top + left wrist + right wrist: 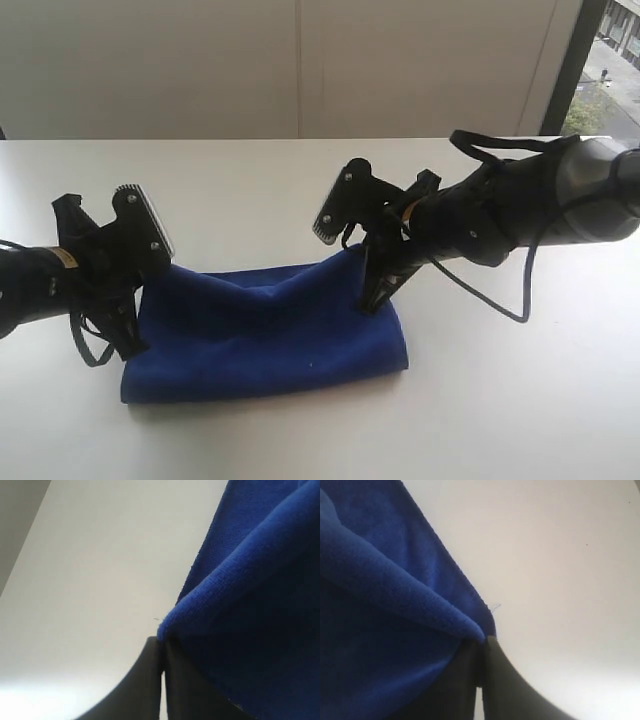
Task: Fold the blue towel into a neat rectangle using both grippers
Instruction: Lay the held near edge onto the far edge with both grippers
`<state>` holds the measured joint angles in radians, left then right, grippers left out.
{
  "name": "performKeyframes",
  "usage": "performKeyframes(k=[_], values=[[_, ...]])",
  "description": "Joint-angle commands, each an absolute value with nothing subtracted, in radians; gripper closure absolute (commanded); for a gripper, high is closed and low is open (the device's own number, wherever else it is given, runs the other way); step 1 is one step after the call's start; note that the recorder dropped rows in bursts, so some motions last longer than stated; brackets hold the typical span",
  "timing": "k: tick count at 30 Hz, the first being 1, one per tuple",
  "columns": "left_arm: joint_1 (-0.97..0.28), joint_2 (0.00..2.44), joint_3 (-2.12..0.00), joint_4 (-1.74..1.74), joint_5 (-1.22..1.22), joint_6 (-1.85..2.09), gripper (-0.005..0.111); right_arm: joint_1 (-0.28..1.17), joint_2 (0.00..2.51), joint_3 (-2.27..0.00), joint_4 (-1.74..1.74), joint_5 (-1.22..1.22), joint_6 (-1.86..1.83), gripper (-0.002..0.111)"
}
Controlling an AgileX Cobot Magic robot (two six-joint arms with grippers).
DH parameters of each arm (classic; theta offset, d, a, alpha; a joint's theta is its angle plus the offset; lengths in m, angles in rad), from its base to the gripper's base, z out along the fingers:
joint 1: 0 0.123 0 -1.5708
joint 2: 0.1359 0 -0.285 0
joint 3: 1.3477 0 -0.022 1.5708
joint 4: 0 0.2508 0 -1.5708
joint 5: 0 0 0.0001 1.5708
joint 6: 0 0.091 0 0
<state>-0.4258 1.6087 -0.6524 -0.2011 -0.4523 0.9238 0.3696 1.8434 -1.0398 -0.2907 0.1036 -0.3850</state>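
Our left gripper (128, 340) and right gripper (376, 292) each pinch a raised corner of the blue towel (270, 335), which sags between them onto the table (300, 440). It looks doubled already; we judge flattening remains.

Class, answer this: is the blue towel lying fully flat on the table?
No, the left gripper and right gripper hold corners of the blue towel raised.

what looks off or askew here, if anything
Nothing is spilled or damaged. The blue towel is mid-fold: the left gripper and right gripper each pinch a corner, so its raised edge sags between them, and the part on the table lies slightly slanted.
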Motion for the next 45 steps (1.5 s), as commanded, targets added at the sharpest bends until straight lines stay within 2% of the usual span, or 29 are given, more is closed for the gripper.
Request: performKeyframes(k=[1, 19, 35, 40, 42, 45], values=[[-0.419, 1.644, -0.676, -0.208, -0.440, 0.936, 0.107, 0.343, 1.857, -1.063, -0.293, 0.081, -0.387, 0.108], [-0.419, 1.747, -0.709, -0.224, -0.512, 0.942, 0.107, 0.298, 1.957, -1.076, -0.293, -0.072, -0.394, 0.108], [-0.419, 1.828, -0.712, -0.239, -0.540, 0.942, 0.107, 0.252, 2.110, -1.178, -0.289, -0.101, -0.394, 0.108], [-0.419, 1.828, -0.712, -0.247, -0.506, 0.942, 0.107, 0.239, 2.121, -1.178, -0.289, -0.233, -0.403, 0.108], [-0.419, 1.828, -0.712, -0.247, -0.499, 0.942, 0.107, 0.239, 2.121, -1.178, -0.289, -0.246, -0.413, 0.103], [-0.419, 1.828, -0.712, -0.247, -0.499, 0.942, 0.107, 0.239, 2.121, -1.178, -0.289, -0.242, -0.419, 0.085]])
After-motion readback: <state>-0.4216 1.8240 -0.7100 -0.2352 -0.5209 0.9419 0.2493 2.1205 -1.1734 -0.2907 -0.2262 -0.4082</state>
